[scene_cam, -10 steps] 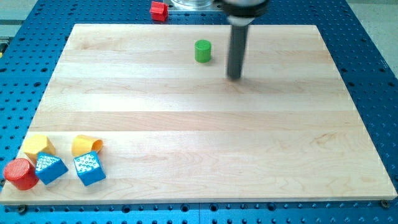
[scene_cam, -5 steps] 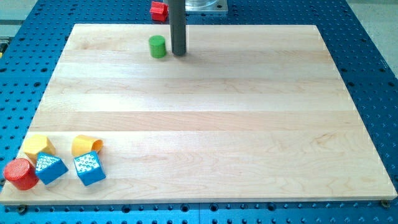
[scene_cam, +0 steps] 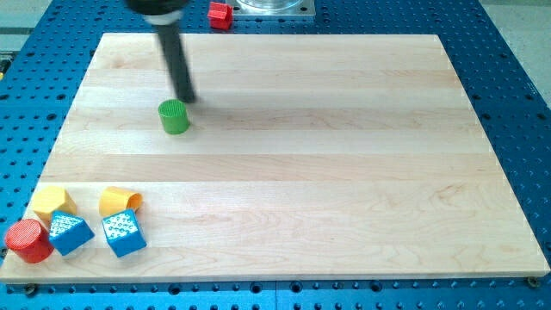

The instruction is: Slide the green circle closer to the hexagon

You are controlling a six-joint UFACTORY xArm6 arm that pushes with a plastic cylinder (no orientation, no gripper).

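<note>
Green circle (scene_cam: pixel 175 117) sits upper-left on worktop (scene_cam: pixel 344 172), my tip (scene_cam: pixel 187 99) just behind it toward view's top-right. Yellow hexagon (scene_cam: pixel 52 202) far off at bottom-left. No end effector jaws, bare rod only. Keep push line aimed diag down-left, correct drift early.

Pale wooden board (scene_cam: pixel 344 172) lies on a blue perforated table (scene_cam: pixel 508 52). My tip (scene_cam: pixel 187 100) rests on the board, just above and right of the green circle (scene_cam: pixel 174 117). Well toward the view's bottom-left of the green circle: yellow hexagon (scene_cam: pixel 52 201), red cylinder (scene_cam: pixel 28 240), a blue cube and a blue triangular block with speckled tops, and a yellow block (scene_cam: pixel 120 201). Off the board, toward the view's top of the green circle, a red block (scene_cam: pixel 220 14) sits on the table.
</note>
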